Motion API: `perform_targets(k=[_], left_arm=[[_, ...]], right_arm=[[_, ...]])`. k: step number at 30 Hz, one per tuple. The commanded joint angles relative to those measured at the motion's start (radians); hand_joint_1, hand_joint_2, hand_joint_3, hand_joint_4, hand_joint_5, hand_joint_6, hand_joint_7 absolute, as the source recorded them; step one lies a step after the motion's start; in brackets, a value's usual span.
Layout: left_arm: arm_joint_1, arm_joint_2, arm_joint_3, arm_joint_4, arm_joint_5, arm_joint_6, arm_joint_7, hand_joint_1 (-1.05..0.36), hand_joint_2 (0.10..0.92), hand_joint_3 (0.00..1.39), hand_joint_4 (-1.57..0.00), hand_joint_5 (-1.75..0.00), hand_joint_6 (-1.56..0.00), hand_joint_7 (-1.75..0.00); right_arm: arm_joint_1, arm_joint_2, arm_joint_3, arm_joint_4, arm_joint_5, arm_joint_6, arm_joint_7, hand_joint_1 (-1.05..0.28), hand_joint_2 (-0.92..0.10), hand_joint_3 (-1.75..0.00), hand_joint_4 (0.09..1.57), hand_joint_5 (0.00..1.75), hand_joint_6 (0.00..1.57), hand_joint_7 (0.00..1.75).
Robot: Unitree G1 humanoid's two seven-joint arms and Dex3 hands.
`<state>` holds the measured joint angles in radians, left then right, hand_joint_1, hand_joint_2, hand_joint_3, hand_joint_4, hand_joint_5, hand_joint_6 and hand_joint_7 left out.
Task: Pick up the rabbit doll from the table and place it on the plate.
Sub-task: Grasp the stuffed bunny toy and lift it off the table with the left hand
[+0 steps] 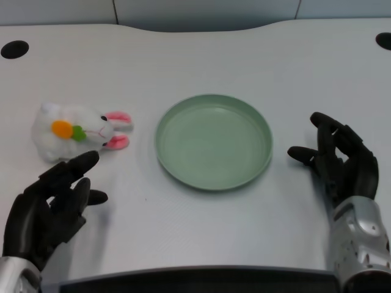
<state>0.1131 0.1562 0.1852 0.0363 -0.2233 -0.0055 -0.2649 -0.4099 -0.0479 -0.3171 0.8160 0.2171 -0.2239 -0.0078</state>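
Nearest you, at the lower left, your black many-fingered left hand (52, 204) hangs over the white table (201, 55) with its fingers spread and nothing in them; the silver forearm runs off the bottom corner. Its longest fingertip reaches up and to the right, ending just below the small white plush rabbit doll (72, 132), close to it but with a sliver of table showing between. You see the doll lying on its side just beyond the hand, on bare tabletop, its round white body to the left, an orange and green carrot patch on its front, and its two pink-lined ears pointing right toward the plate. At the lower right your black right hand (336, 160) sits with fingers loosely curled, well apart from the doll and just beside the plate's right rim. The table's dark near edge runs along the bottom, directly under both wrists. Between the doll's ears and the round pale green plate (213, 141) you have a short open strip of table. The plate rests flat in the middle of the table, nothing in it. Beyond it the white surface stretches to the far edge, with a dark round hole (13, 49) in the far left corner and another hole (383, 40) in the far right one
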Motion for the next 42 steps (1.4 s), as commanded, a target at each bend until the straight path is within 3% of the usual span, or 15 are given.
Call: perform_targets(k=[1,5,10,12,16,19,21,23,27,30,33,37,39,42], left_arm=[[-0.019,0.026,-0.019,0.021,0.039,-0.181,-0.053,-0.49,0.921,0.49,-0.34,-1.42,-0.66,-0.16],[-0.037,0.039,-0.028,-0.007,0.062,-0.312,-0.076,-0.51,0.921,0.45,-0.33,-1.40,-0.66,-0.17],[-0.064,0.095,-0.036,-0.120,0.179,-0.327,-0.040,-0.49,0.921,0.44,-0.27,-1.33,-0.62,-0.16],[-0.099,0.155,-0.037,-0.140,0.280,-0.330,-0.027,-0.52,0.921,0.40,-0.23,-1.15,-0.56,-0.14],[-0.179,0.251,-0.042,-0.119,0.448,-0.359,0.016,-0.49,0.921,0.24,-0.21,-0.94,-0.54,-0.10],[-0.238,0.342,-0.058,-0.088,0.583,-0.372,0.038,-0.57,0.921,0.18,-0.17,-0.78,-0.46,-0.04],[-0.272,0.393,-0.069,-0.086,0.654,-0.352,0.035,-0.65,0.921,0.17,-0.14,-0.62,-0.42,-0.01],[-0.298,0.421,-0.077,-0.094,0.687,-0.317,0.023,-0.69,0.921,0.14,-0.13,-0.55,-0.39,0.00],[-0.358,0.480,-0.103,-0.104,0.758,-0.235,-0.009,-0.73,0.921,0.12,-0.09,-0.40,-0.32,0.00],[-0.412,0.524,-0.136,-0.108,0.781,-0.158,-0.088,-0.76,0.921,0.11,-0.03,-0.34,-0.26,0.00],[-0.460,0.556,-0.176,-0.102,0.810,-0.104,-0.154,-0.79,0.919,0.06,-0.01,-0.27,-0.21,0.00],[-0.533,0.593,-0.236,-0.076,0.838,-0.025,-0.269,-0.84,0.919,0.03,0.00,-0.10,-0.14,0.00],[-0.561,0.606,-0.264,-0.064,0.856,0.006,-0.312,-0.86,0.919,0.03,0.00,-0.04,-0.12,0.00],[-0.596,0.617,-0.301,-0.033,0.874,0.025,-0.350,-0.87,0.917,0.02,0.00,-0.02,-0.10,0.00]], right_arm=[[0.005,0.008,0.003,-0.007,0.003,0.001,-0.006,-0.32,-0.92,-0.29,0.75,1.00,0.71,0.48],[0.006,0.010,0.009,-0.012,-0.001,0.001,-0.013,-0.31,-0.92,-0.29,0.75,1.00,0.71,0.48],[0.004,0.013,0.014,-0.015,-0.003,0.007,-0.024,-0.31,-0.92,-0.30,0.74,1.00,0.70,0.47],[0.000,0.013,0.015,-0.008,-0.005,0.008,-0.028,-0.31,-0.92,-0.30,0.75,1.01,0.71,0.47],[-0.005,0.014,0.011,0.008,0.003,-0.004,-0.018,-0.31,-0.92,-0.29,0.76,1.02,0.70,0.47],[-0.005,0.015,0.011,0.011,0.003,-0.008,-0.014,-0.30,-0.92,-0.29,0.74,1.01,0.70,0.47],[-0.004,0.015,0.014,0.010,0.001,-0.010,-0.016,-0.31,-0.92,-0.29,0.74,1.01,0.70,0.46],[-0.004,0.017,0.015,0.003,-0.002,0.001,-0.027,-0.30,-0.92,-0.30,0.74,1.01,0.71,0.47],[-0.007,0.018,0.016,0.000,-0.002,0.011,-0.034,-0.30,-0.92,-0.29,0.73,1.00,0.71,0.46],[-0.007,0.018,0.020,0.003,-0.007,0.001,-0.033,-0.31,-0.92,-0.30,0.73,1.01,0.71,0.46],[-0.010,0.017,0.019,0.009,-0.004,0.001,-0.030,-0.32,-0.92,-0.30,0.75,1.02,0.70,0.46],[-0.008,0.020,0.019,-0.004,-0.001,0.016,-0.040,-0.30,-0.92,-0.32,0.75,1.04,0.69,0.45],[-0.007,0.019,0.020,-0.005,-0.001,0.016,-0.037,-0.30,-0.92,-0.31,0.75,1.05,0.70,0.46],[-0.003,0.017,0.019,-0.003,0.001,-0.001,-0.023,-0.31,-0.92,-0.29,0.74,1.06,0.70,0.46]])
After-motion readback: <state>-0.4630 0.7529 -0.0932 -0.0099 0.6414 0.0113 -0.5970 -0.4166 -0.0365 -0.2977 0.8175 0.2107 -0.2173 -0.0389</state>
